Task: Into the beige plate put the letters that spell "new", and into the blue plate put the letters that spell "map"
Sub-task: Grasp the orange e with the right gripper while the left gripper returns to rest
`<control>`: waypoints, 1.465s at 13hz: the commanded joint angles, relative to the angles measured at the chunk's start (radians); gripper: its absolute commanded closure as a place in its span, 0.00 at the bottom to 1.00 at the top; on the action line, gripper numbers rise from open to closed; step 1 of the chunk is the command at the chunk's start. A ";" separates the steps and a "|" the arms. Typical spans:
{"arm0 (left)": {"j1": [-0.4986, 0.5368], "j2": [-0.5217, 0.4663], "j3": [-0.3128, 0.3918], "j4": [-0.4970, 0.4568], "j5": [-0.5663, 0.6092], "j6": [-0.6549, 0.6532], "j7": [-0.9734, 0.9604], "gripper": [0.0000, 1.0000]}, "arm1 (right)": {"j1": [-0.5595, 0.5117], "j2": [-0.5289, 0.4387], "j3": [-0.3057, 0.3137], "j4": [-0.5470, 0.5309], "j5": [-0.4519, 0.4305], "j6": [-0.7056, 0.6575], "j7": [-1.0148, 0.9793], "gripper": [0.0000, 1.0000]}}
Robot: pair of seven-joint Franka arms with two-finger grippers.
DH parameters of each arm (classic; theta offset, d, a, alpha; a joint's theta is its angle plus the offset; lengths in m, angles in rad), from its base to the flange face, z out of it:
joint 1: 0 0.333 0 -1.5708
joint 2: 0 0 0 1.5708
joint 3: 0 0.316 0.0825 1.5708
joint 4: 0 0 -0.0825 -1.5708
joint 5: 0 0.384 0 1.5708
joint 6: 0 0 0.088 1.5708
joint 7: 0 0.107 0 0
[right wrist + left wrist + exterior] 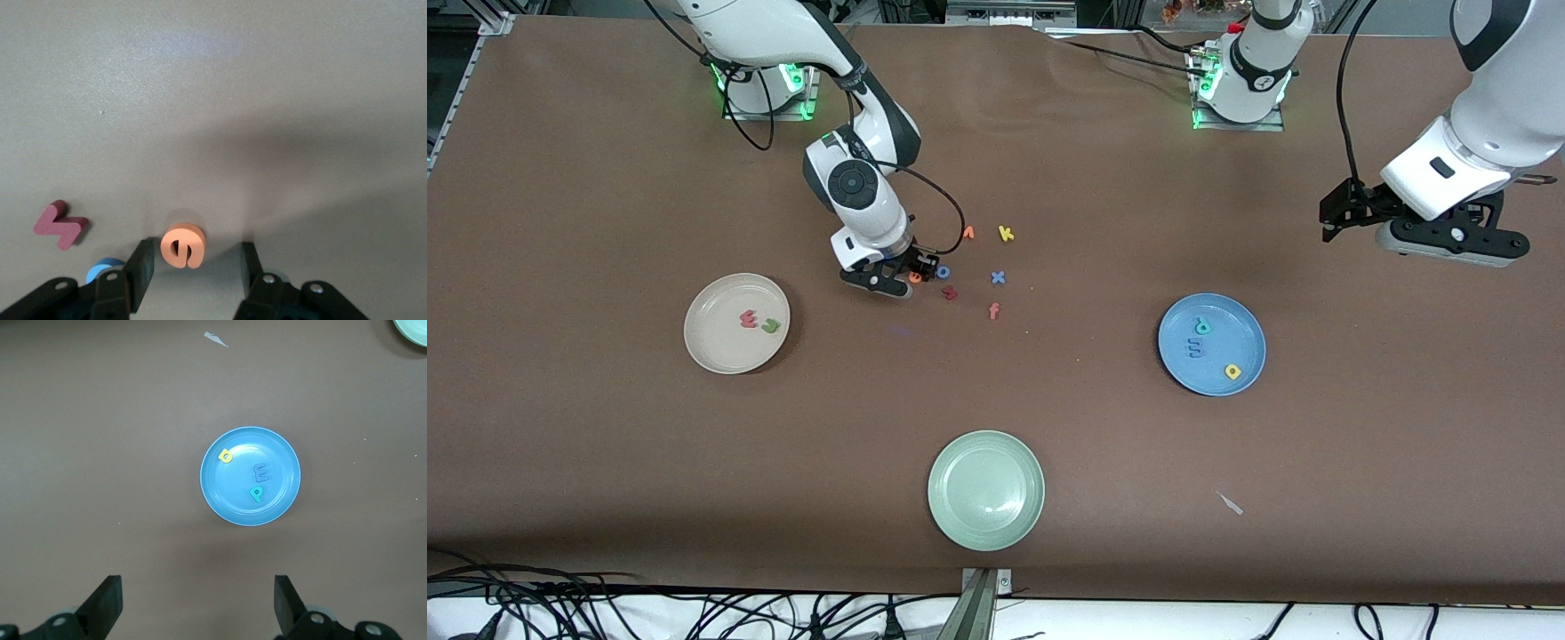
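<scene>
Right gripper (193, 267) sits low at table w/ fingers apart around orange e (183, 246), not yet pinching, so next it needs to squeeze, lift, carry to beige plate (710, 351); left gripper (198, 603) waits open over blue plate (227, 500).

Right arm reaching down, wrist vertical, right gripper (914, 277) low at the worktop, fingers (141, 267) parted with a gap between them, left arm waiting raised, left gripper (1343, 218) pointing straight down, its fingers (107, 600) spread wide, empty
</scene>
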 commanded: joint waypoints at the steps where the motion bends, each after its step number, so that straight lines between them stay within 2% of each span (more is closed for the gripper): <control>1: 0.001 -0.008 0.014 0.000 -0.028 0.006 0.004 0.00 | 0.003 0.015 -0.001 0.003 -0.016 0.029 -0.001 0.41; 7: -0.002 -0.011 0.008 0.029 -0.046 -0.060 0.007 0.00 | 0.003 0.036 -0.001 0.006 -0.033 0.061 0.000 0.47; 13: -0.013 -0.010 0.006 0.032 -0.034 -0.061 0.003 0.00 | 0.003 0.041 -0.001 0.006 -0.034 0.077 0.002 0.54; 19: -0.015 0.004 0.006 0.033 -0.034 -0.057 -0.005 0.00 | 0.002 0.043 -0.002 0.011 -0.034 0.075 0.000 0.70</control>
